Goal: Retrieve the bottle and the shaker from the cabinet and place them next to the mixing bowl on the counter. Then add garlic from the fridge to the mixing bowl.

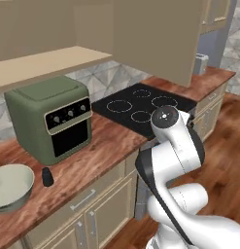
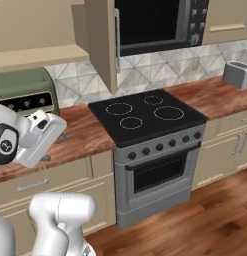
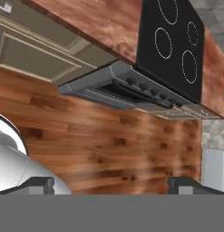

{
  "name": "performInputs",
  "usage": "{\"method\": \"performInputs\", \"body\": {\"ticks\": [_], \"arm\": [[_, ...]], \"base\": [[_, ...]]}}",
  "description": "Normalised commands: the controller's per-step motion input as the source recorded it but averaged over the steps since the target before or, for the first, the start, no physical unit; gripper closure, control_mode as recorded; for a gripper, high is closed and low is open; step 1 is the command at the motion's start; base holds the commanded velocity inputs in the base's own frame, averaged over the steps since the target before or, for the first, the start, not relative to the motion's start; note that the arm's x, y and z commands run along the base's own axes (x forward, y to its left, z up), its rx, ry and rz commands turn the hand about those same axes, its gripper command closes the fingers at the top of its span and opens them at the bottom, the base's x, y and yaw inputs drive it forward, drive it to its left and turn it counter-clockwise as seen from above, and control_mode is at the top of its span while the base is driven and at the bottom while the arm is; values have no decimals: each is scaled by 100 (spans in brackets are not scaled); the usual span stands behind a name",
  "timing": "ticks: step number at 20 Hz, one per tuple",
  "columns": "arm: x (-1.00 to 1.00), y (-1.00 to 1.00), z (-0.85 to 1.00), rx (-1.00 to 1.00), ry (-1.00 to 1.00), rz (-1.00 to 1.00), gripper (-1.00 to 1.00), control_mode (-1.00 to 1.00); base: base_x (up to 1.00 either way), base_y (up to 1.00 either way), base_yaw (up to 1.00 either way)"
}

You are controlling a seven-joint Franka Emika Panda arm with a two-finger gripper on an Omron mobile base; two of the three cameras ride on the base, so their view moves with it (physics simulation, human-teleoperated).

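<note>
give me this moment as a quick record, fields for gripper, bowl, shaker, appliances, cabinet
gripper: gripper open, holding nothing, aimed over the wood floor in front of the stove
bowl: mixing bowl on the counter, left of the air fryer, looks empty
shaker: small dark shaker upright on the counter, between the bowl and the air fryer, touching neither
appliances: green air fryer; black cooktop with oven below; toaster far right
cabinet: cabinet door above the counter stands open
bottle: cannot tell
</note>
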Motion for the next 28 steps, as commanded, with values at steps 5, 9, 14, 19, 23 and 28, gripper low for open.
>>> {"method": "performInputs", "body": {"ticks": [5, 9, 14, 19, 23, 28], "arm": [[0, 0, 0, 0, 0, 0, -100, 100], [0, 0, 0, 0, 0, 0, -100, 100], [0, 0, 0, 0, 0, 0, -100, 100], [0, 0, 0, 0, 0, 0, -100, 100], [0, 0, 0, 0, 0, 0, -100, 100], [0, 0, 0, 0, 0, 0, -100, 100]], "base": [[-11, -39, -28], [-6, -35, -30], [-3, -31, -32], [-1, -27, -35], [0, -36, -33], [0, -60, -25]]}}
